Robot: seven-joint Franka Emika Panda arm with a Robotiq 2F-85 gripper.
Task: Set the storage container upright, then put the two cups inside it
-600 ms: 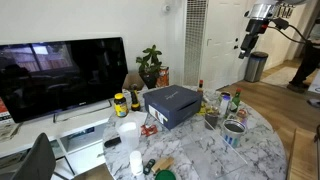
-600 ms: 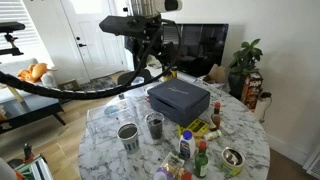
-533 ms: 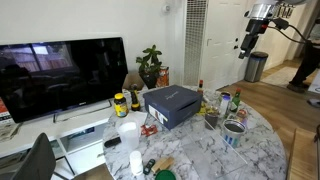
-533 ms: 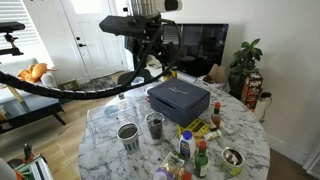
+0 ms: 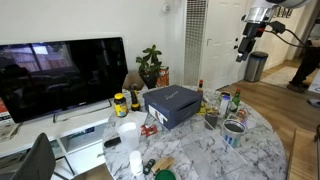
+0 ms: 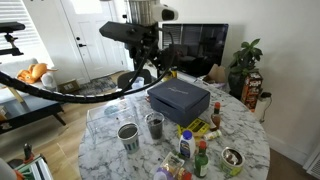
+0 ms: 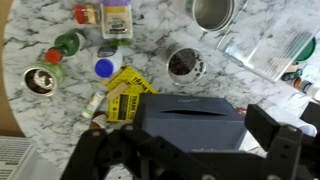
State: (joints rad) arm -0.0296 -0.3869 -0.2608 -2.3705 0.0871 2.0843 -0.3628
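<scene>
The storage container, a dark blue-grey box, rests on the marble table in both exterior views (image 5: 170, 105) (image 6: 180, 99) and fills the lower middle of the wrist view (image 7: 190, 120); no opening shows, and a slot shows on its near side. The silvery tin-like cup (image 5: 234, 131) (image 6: 128, 136) (image 7: 213, 12) and the small dark brown-grey cup (image 5: 211, 118) (image 6: 154, 125) (image 7: 185, 63) stand upright beside it. My gripper (image 5: 246, 45) (image 6: 149, 55) (image 7: 185, 152) hangs high above the table, open and empty, its jaws wide apart over the container.
Several slim bottles and jars (image 7: 62, 45) (image 6: 200, 158), a yellow packet (image 7: 125, 92), a small brown-filled bowl (image 7: 40, 80) and a white cup (image 5: 128, 134) crowd the round marble table (image 6: 110, 115). A television (image 5: 60, 75) and a potted plant (image 5: 150, 65) stand behind.
The arm and gripper have shifted very slightly high above the table. Nothing on the table has moved.
</scene>
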